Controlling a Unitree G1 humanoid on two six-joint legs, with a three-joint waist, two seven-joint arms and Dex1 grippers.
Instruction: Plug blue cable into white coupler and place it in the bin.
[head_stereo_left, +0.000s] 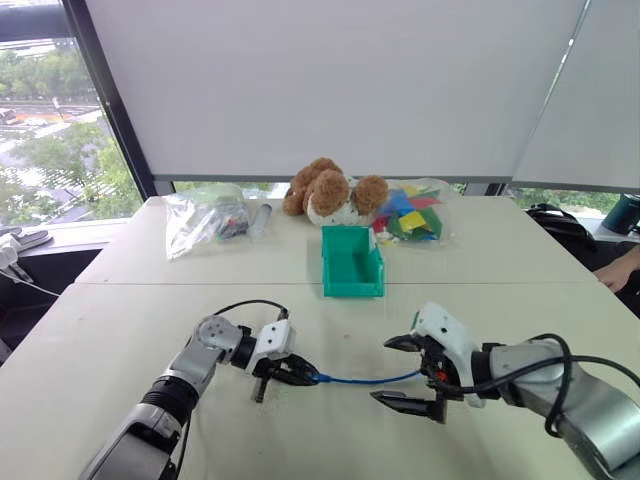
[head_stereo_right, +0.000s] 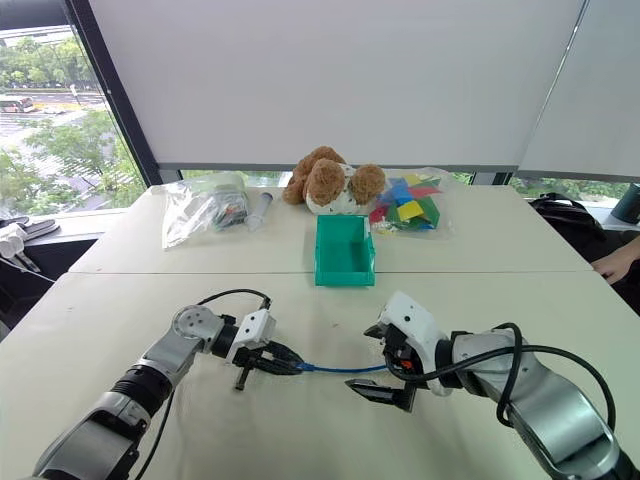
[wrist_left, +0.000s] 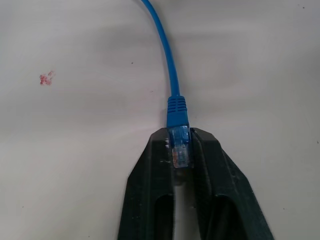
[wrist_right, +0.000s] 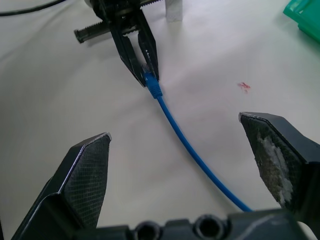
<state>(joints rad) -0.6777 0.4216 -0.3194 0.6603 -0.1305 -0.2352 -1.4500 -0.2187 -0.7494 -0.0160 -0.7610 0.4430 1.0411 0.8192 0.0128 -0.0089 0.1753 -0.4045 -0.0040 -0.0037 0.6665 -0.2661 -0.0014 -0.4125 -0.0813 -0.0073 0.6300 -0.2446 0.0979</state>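
Note:
The blue cable (head_stereo_left: 365, 380) lies on the white table between my two grippers. My left gripper (head_stereo_left: 308, 377) is shut on the cable's clear plug (wrist_left: 180, 150), low over the table. The cord (wrist_right: 185, 140) runs from there toward my right gripper (head_stereo_left: 385, 371). That gripper is open wide and hovers just above the table, with the cord passing between its fingers untouched. The teal bin (head_stereo_left: 352, 285) stands empty farther back at the middle of the table. The white coupler is partly in view beside my left gripper.
Behind the bin sit a brown teddy (head_stereo_left: 325, 190), a clear bag of coloured pieces (head_stereo_left: 410, 215) and another clear bag (head_stereo_left: 205, 220) to the left. A person's hand (head_stereo_left: 625, 268) rests at the table's right edge. There is a small red mark (wrist_left: 46, 78) on the table.

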